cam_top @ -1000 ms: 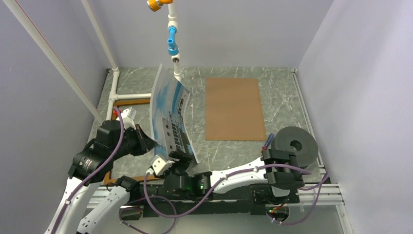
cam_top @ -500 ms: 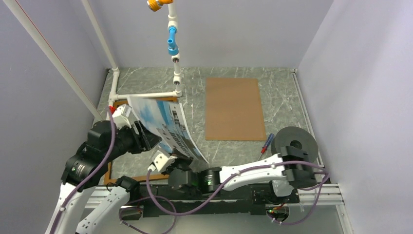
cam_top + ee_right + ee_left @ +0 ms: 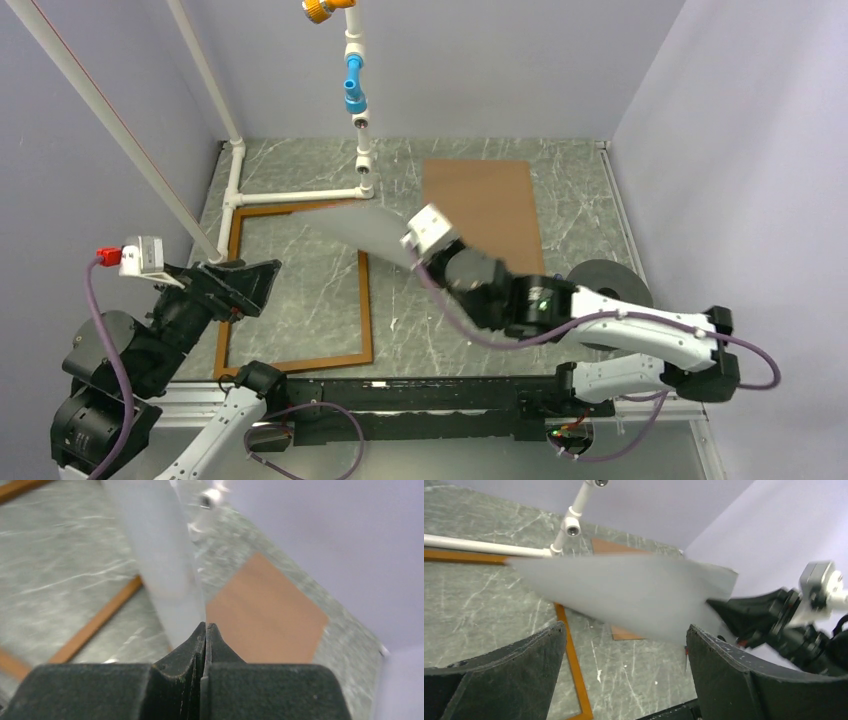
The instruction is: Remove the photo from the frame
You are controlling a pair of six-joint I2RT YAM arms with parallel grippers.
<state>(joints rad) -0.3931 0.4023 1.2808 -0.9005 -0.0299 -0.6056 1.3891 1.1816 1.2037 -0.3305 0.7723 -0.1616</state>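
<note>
The photo (image 3: 365,232) hangs in the air above the table, motion-blurred, showing only its pale grey back. My right gripper (image 3: 408,258) is shut on its near edge; in the right wrist view the sheet (image 3: 160,555) rises straight out of the closed gripper (image 3: 205,626). The frame (image 3: 366,300), thin and reddish-brown, lies flat on the marble table with bare table inside it. My left gripper (image 3: 250,285) is pulled back to the left, open, with nothing between its fingers. In the left wrist view the photo (image 3: 624,595) floats beyond the gripper (image 3: 624,627), and a frame rail (image 3: 574,665) runs below.
A plain brown backing board (image 3: 485,215) lies flat at the back right. White pipe structure (image 3: 300,195) runs along the frame's far side, with an upright post (image 3: 364,150). A grey tape roll (image 3: 612,282) sits at the right behind my right arm.
My left gripper opened, let go of the photo and drew back left. My right gripper closed on the photo and carried it up and to the right, away from the frame.
</note>
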